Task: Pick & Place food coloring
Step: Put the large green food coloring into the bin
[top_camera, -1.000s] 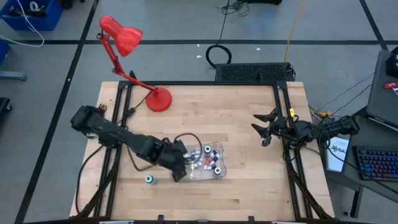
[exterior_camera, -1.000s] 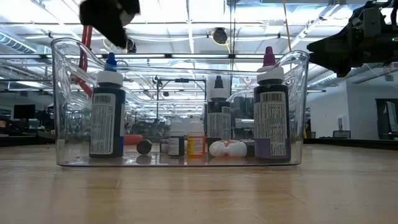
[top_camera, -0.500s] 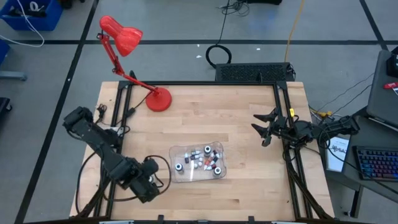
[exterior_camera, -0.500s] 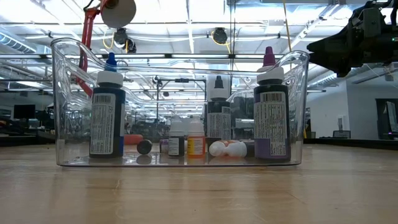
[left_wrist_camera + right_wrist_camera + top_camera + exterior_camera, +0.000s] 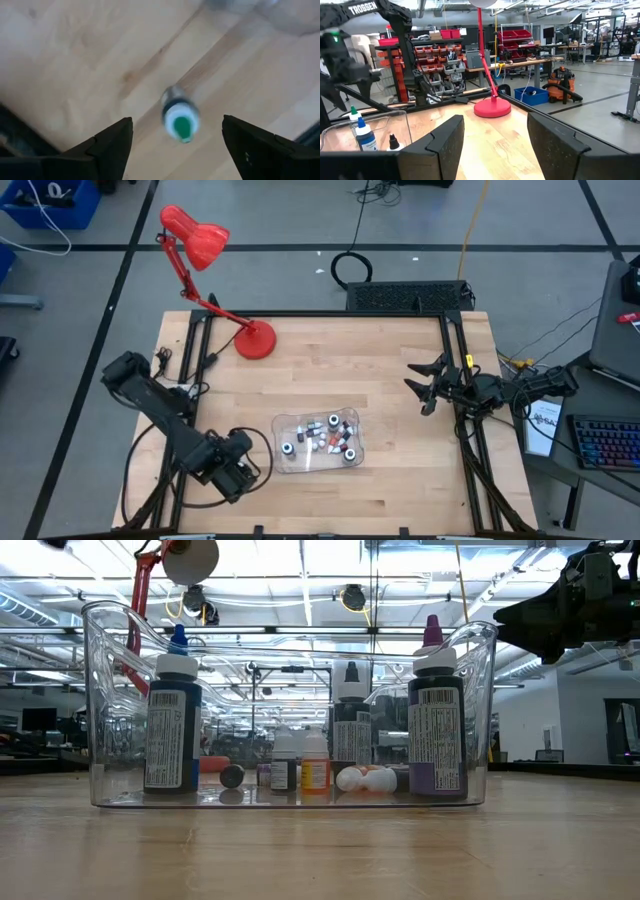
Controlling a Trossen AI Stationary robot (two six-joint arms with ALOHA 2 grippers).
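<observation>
A small dropper bottle (image 5: 180, 120) with a white cap and green tip stands on the bare wood near the table's near-left corner. My left gripper (image 5: 176, 121) hangs above it, pointing down and open, one finger on each side and apart from it. In the high view the left gripper (image 5: 238, 467) hides this bottle. Several more food coloring bottles (image 5: 320, 435) are in the clear tray (image 5: 280, 420); in the low view some bottles (image 5: 170, 720) stand upright in it and smaller ones lie on its floor. My right gripper (image 5: 425, 385) waits open at the right edge.
A red desk lamp (image 5: 255, 340) stands on its base at the far left of the table. The tray wall (image 5: 110, 720) is just to the right of the left gripper. Bare wood lies between the tray and the right arm (image 5: 480, 392).
My left gripper has swung away from the tray's left end toward the table's near-left corner. It now stands over the green-tipped bottle. The tray's contents show again in the high view. The bottle on the table has stayed in its place.
</observation>
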